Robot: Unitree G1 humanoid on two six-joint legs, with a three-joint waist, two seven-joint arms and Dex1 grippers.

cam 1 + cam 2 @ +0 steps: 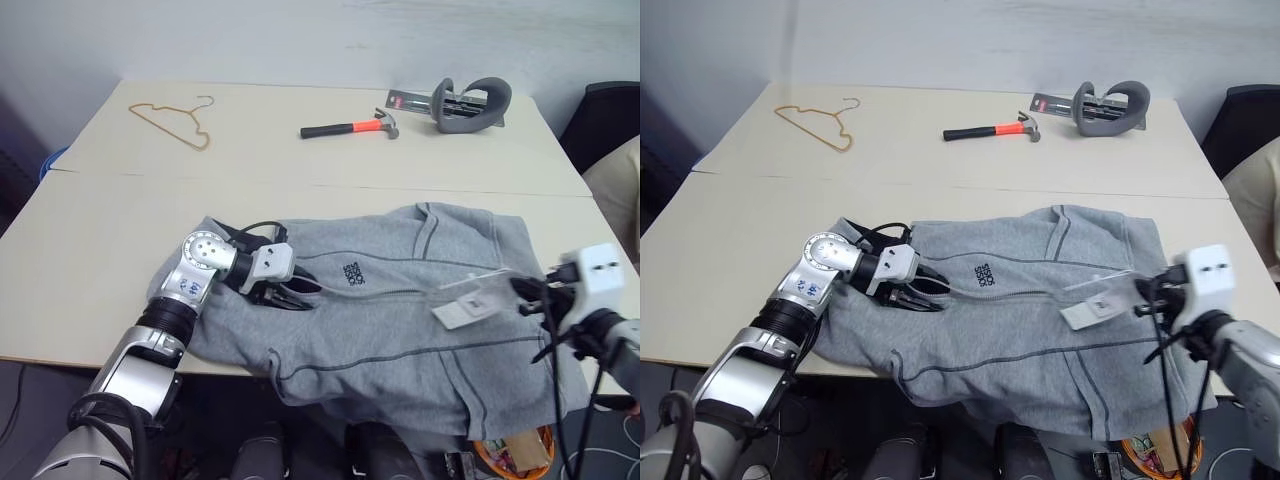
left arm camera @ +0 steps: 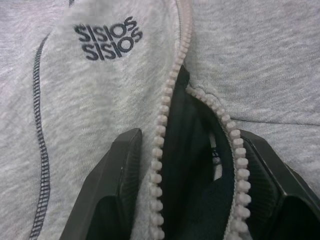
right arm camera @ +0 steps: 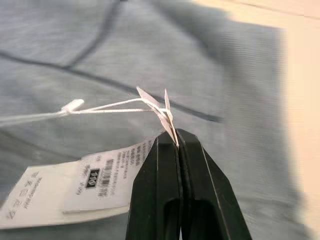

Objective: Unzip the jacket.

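The light grey jacket [image 1: 400,330] lies flat on the table, its lower part hanging over the front edge. My left gripper [image 1: 295,297] rests on its left end beside the dark chest logo [image 1: 353,271]. Its fingers [image 2: 117,175] stand open, one on each side of the parted zipper teeth [image 2: 165,125], with dark lining between the two rows. Past the logo the zipper runs closed. My right gripper [image 1: 525,292] hovers over the jacket's right side, shut on a small white piece tied to the hang tag's string [image 3: 107,107]. The paper hang tag [image 1: 462,310] dangles from it.
At the back of the table lie a hammer with a black grip [image 1: 352,128], a wire hanger [image 1: 175,122] and a grey curved device [image 1: 468,105]. A seam [image 1: 150,177] crosses the table behind the jacket. A dark chair [image 1: 605,120] stands at the right; an orange bin [image 1: 515,452] sits below.
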